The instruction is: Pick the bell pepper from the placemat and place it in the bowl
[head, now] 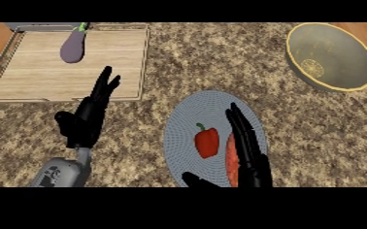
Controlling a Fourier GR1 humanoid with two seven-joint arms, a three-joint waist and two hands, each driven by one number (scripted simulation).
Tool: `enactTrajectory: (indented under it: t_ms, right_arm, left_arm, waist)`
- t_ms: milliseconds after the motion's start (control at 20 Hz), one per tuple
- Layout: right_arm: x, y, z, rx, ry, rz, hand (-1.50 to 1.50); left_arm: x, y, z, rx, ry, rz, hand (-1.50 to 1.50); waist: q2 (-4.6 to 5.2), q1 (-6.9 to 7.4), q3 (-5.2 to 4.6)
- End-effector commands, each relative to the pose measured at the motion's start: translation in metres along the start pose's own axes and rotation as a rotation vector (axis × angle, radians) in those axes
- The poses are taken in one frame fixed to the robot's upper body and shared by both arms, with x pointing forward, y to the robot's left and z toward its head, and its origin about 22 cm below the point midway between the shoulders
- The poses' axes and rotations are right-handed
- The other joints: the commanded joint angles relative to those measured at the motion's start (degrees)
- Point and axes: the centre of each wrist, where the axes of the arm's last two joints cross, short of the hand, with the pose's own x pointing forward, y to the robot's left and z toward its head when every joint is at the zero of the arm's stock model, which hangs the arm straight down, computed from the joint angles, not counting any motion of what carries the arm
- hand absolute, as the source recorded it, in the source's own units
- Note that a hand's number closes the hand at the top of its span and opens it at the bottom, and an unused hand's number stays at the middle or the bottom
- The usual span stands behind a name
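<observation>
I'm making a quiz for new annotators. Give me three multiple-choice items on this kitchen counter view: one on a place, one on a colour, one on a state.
1. Where does the bell pepper lie?
A. in the bowl
B. on the placemat
C. on the cutting board

2. What colour is the rim of the bowl?
A. yellow
B. blue
C. black

3. How are the fingers of the right hand?
A. curled round the pepper
B. straight, beside the pepper
C. curled into a fist

Answers:
1 B, the pepper sits on the round grey placemat.
2 A, a yellow edge rings the grey bowl.
3 B, the fingers stretch out at the pepper's right side.
</observation>
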Motion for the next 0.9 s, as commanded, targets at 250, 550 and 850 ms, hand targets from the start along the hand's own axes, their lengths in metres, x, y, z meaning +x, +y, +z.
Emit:
enactTrajectory:
  t_ms: [250, 550, 850]
  right_arm:
    - [0.053, -0.014, -0.029, 0.143, 0.257, 0.140, -1.50]
    - [0.053, -0.002, -0.041, 0.267, 0.418, 0.199, -1.50]
    - [0.048, 0.007, -0.029, 0.334, 0.475, 0.233, -1.50]
  left_arm:
    - [0.013, -0.008, -0.014, -0.015, -0.019, 0.008, 0.00]
    - [0.016, -0.002, -0.004, -0.017, 0.003, 0.003, 0.00]
    - [0.005, -0.005, 0.000, -0.005, 0.002, 0.017, 0.00]
  waist:
    - [0.31, 0.64, 0.08]
    - [0.27, 0.90, 0.17]
    - [0.21, 0.66, 0.18]
